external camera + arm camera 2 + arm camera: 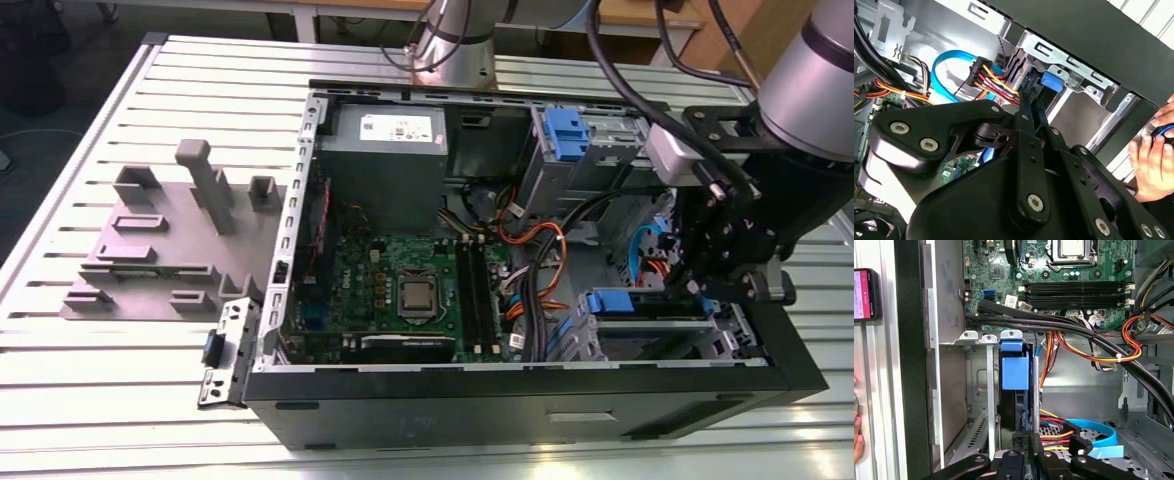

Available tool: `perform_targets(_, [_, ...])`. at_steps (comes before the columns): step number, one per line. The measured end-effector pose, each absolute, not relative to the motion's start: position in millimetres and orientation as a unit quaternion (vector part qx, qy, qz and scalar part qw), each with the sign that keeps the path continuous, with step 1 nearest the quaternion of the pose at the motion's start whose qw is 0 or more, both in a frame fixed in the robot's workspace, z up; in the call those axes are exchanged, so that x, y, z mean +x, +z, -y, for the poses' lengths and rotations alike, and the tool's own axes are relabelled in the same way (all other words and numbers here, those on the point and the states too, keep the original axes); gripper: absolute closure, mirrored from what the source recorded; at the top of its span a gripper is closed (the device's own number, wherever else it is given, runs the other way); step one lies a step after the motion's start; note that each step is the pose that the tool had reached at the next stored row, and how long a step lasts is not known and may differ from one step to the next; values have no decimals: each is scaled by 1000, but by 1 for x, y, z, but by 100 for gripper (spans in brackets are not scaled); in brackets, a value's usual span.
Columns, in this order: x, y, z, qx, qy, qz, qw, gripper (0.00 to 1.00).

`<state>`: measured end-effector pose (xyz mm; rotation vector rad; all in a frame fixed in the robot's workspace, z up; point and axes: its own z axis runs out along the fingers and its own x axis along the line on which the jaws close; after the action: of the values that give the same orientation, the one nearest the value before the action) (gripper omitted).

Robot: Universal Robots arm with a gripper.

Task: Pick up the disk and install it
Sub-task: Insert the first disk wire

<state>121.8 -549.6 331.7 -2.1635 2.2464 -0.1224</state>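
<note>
The disk (625, 302) stands on edge in the metal drive cage (667, 335) at the exterior view's lower right corner of the open computer case. Its blue carrier tab (1015, 370) faces the motherboard, and the dark body runs back from it toward my fingers. The same tab (1051, 81) shows in the second wrist view. My gripper (697, 290) reaches down into the cage over the end of the disk away from the tab. In both wrist views the gripper (1026, 440) (1030, 102) has its fingers drawn together, tips at the disk's upper edge. Contact is hidden.
Orange, red and black cables (1089, 340) and a blue cable (1099, 432) crowd beside the cage. A broader blue bracket (567, 135) sits in the upper bay. A grey fixture (160, 240) stands outside the case. A person's hand (1154, 150) and a phone (865, 294) lie by the case wall.
</note>
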Motion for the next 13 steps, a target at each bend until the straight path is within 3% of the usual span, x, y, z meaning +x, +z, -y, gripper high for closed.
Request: perform_targets(13, [122, 329, 551, -689, -39, -723, 10, 83])
